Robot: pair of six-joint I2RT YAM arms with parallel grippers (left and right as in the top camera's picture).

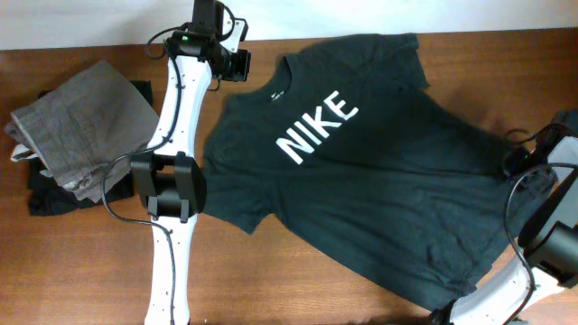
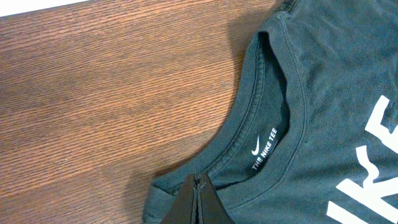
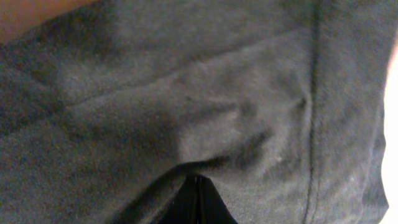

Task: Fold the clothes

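Note:
The dark charcoal T-shirt (image 1: 361, 181) lies spread on the wooden table, white "NIKE" lettering up, collar toward the upper left. My left gripper (image 1: 242, 65) is at the collar side. In the left wrist view its jaws (image 2: 198, 182) are shut on nothing, above the T-shirt (image 2: 323, 93) at the shoulder, just below the neck label. My right gripper (image 1: 522, 162) is at the shirt's right edge. In the right wrist view its jaws (image 3: 198, 180) are shut with the T-shirt fabric (image 3: 186, 93) puckered around the tips.
Folded grey trousers (image 1: 81, 126) lie at the far left on a black folded garment (image 1: 50, 199). The left arm's white links run down the table beside the shirt's left sleeve. Bare wood shows along the front left.

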